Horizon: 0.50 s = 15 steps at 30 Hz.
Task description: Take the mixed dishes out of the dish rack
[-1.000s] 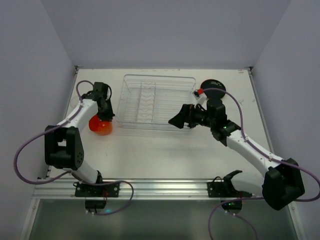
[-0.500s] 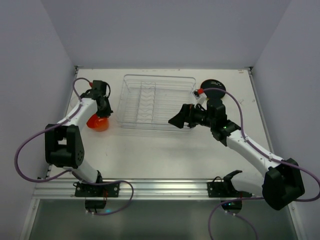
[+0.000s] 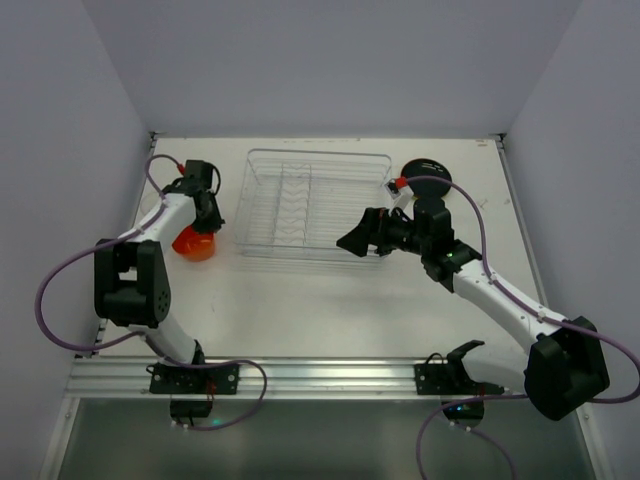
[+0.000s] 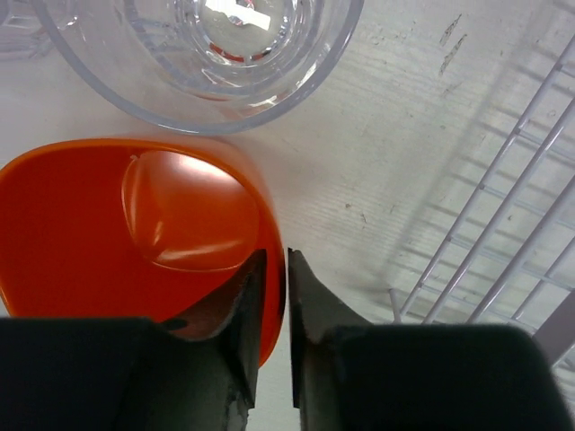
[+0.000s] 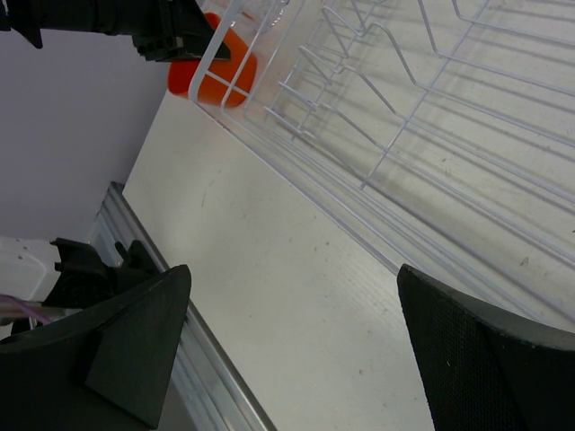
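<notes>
Our left gripper point(image 3: 205, 226) has its jaws drawn almost together on the wall of the orange plastic cup point(image 3: 194, 244), one finger inside the rim and one outside. The cup sits on the table point(image 3: 300, 310) just left of the dish rack point(image 3: 310, 205), with a clear glass cup point(image 4: 198, 63) just beside it. Our right gripper point(image 3: 358, 238) hovers by the rack's near right corner, jaws spread wide and gripping nothing, and a black plate point(image 3: 425, 172) lies on the table near the rack's far right corner.

orange cup point(image 4: 135, 233): left of dish rack point(image 3: 310, 205), seemingly upright | glass cup point(image 4: 198, 54): just beside | black plate point(image 3: 425, 172): rack's right
</notes>
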Each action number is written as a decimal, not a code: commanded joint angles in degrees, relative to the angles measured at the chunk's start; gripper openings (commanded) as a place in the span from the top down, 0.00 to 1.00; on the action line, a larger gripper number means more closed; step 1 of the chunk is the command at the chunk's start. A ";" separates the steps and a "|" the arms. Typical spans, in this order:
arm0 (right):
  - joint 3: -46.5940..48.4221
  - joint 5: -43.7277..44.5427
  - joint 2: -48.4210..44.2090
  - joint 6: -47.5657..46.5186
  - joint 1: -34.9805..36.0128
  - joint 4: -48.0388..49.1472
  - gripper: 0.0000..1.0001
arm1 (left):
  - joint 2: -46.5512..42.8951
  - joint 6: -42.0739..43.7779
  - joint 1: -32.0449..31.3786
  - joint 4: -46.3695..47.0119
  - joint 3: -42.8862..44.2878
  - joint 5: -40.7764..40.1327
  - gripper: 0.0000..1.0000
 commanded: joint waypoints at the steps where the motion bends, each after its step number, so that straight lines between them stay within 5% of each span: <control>1: 0.10 -0.80 -0.23 0.05 -0.07 2.38 0.01 | -0.03 -0.84 0.61 2.97 2.17 -1.36 0.78; 15: 0.10 -1.32 0.21 0.14 -0.16 2.38 0.01 | -3.54 -0.75 0.61 0.42 3.49 -0.92 0.57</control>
